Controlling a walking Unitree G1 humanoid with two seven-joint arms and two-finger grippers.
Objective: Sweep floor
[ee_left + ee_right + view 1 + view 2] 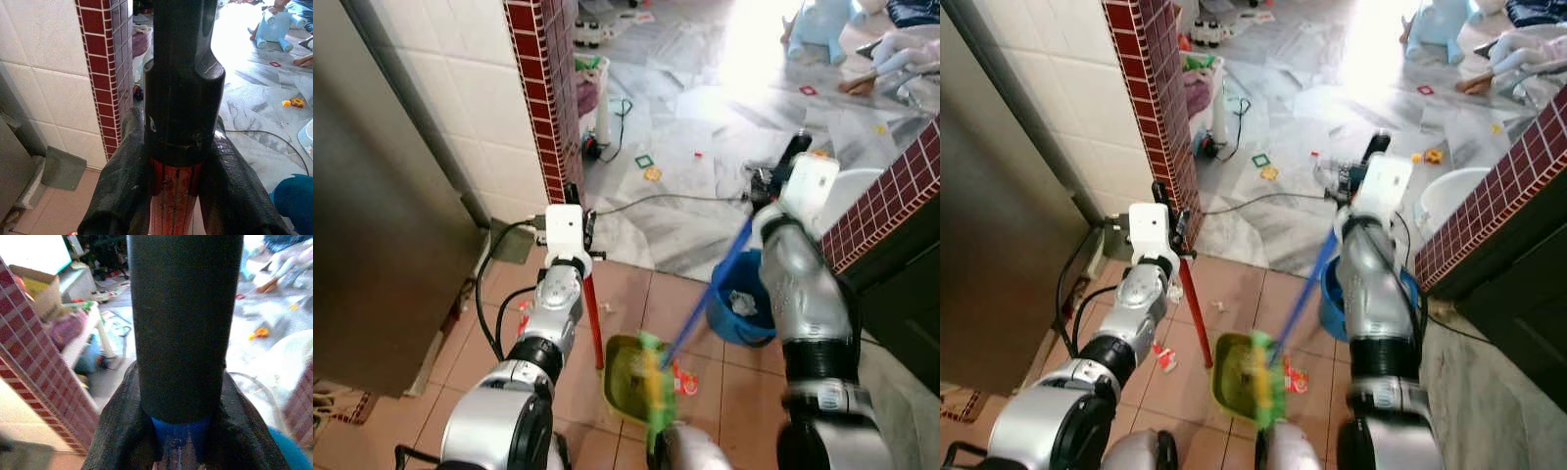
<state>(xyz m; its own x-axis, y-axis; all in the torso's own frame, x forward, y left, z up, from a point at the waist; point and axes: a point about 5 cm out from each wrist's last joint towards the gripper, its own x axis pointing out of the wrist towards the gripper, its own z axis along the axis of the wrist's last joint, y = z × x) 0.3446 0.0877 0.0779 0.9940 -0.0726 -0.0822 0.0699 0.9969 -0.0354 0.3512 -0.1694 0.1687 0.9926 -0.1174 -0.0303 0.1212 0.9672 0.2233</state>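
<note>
Left gripper: I have its two black fingers clamped around the red handle of the dustpan, just below the black cap at the top of the pole.
Right gripper: closed round the blue broom handle, likewise just under its dark end grip.
Dustpan: yellow-green, sitting on the terracotta tiles between my two arms, close in front of my body; its red pole rises nearly upright to my left wrist.
Broom: the blue shaft slants from my right wrist down and towards my left, ending in a green head that lies over the pan.
Debris: a red-and-white wrapper lies touching the pan's right edge; another scrap lies left of the red pole, nearer my left arm.
Key relation: as I judge it, the wrapper is on the broom's side, so a short stroke leftward along the tiles should carry it in.
Blue bucket: just beside the broom shaft, a possible snag.
</note>
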